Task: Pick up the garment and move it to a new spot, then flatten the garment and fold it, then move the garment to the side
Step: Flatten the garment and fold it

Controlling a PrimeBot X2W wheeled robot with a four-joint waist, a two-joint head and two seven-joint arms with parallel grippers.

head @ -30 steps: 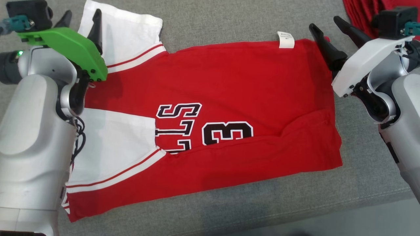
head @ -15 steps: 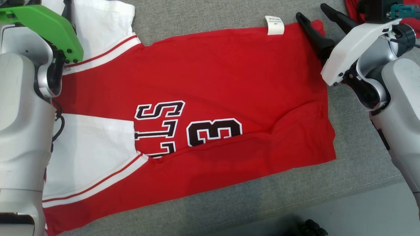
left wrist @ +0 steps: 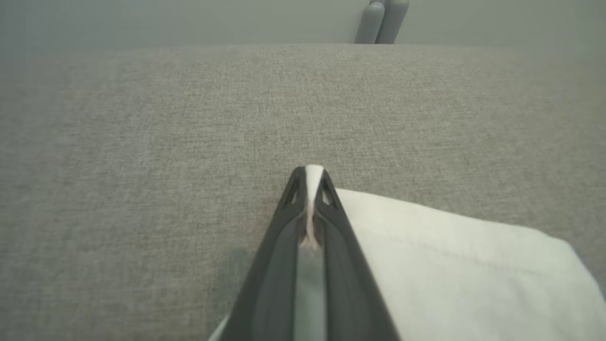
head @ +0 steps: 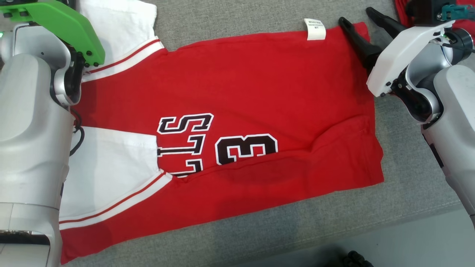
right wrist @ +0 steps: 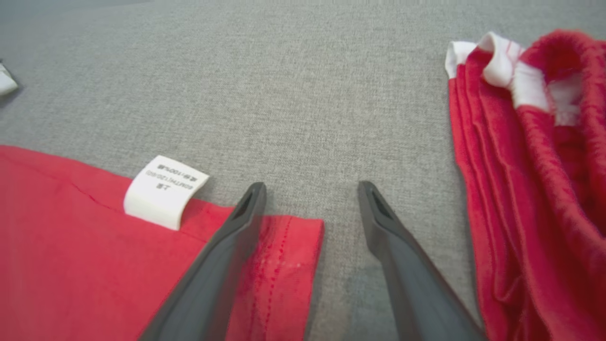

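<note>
Fold step in hand. The garment (head: 241,92) lay flat on the grey fabric surface (head: 241,18). The left hand (left wrist: 310,189) was clenched on its white sleeve (left wrist: 450,255). The right hand (right wrist: 312,194) stood released over the hem corner (right wrist: 289,237). Likely next: close it, then lift both edges together.

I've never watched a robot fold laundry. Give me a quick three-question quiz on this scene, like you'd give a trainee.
1. True or false: the left gripper is shut on the white sleeve.
2. The right gripper is: A open, B shut on nothing, C clamped on a label.
3. Fill in: the large digit printed on the red jersey is ___.
Key: 1 true; 2 A; 3 three.
</note>
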